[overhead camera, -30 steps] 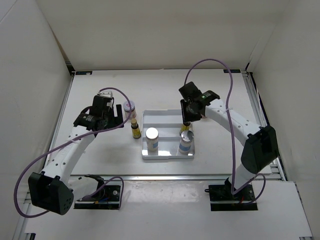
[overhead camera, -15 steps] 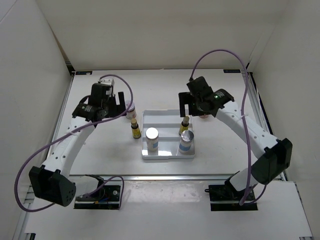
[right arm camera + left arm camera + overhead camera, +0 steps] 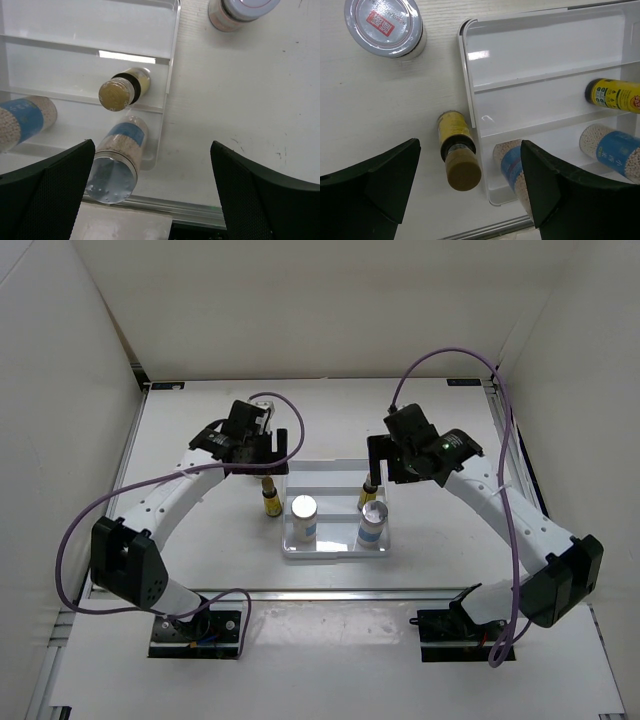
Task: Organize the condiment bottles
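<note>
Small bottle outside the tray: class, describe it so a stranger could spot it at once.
Find the white tray in the middle of the top view. Beside its left wall stands a tiny dark bottle with a yellow label. Its twin stands inside the tray; this one is outside.

My table (image 3: 330, 420) is white with a faint wood grain. Plain white walls (image 3: 320, 310) close it at the back and both sides. Light is even.
</note>
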You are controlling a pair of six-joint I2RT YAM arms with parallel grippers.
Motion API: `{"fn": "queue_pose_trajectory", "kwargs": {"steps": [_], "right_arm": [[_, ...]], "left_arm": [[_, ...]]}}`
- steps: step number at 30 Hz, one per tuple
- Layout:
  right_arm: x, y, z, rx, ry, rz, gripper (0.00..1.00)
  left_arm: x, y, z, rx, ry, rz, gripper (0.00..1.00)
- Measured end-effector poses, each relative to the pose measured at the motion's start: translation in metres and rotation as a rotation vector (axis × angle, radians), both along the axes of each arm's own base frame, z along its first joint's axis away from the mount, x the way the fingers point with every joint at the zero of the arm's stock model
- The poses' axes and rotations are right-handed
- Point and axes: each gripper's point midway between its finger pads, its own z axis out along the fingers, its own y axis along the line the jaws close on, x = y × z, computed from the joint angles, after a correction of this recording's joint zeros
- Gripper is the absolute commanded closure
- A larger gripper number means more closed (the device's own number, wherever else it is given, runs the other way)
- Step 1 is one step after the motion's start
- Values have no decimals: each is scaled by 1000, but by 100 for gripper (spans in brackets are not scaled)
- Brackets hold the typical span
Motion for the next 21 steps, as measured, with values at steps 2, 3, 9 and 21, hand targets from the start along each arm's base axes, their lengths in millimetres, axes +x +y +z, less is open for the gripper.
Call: {"fn": "queue_pose_trajectory", "kwargs": {"steps": [2,3,9,21], "right_arm": [[-3,-2,-4,-11,14,0,1],[-3,-3,-4,-13,16,0,1],[-3,-3,-4,-15,15,-2,1],[-6,-6,-9,-26,30,-3,1]], "left_arm": [[-1,0,-4,3,14,2,13],[-2,1,-6,4,17,2,15],[-8,2,-14,12,46,3,25],[-30,5,-35,47,131,-9,35]]}}
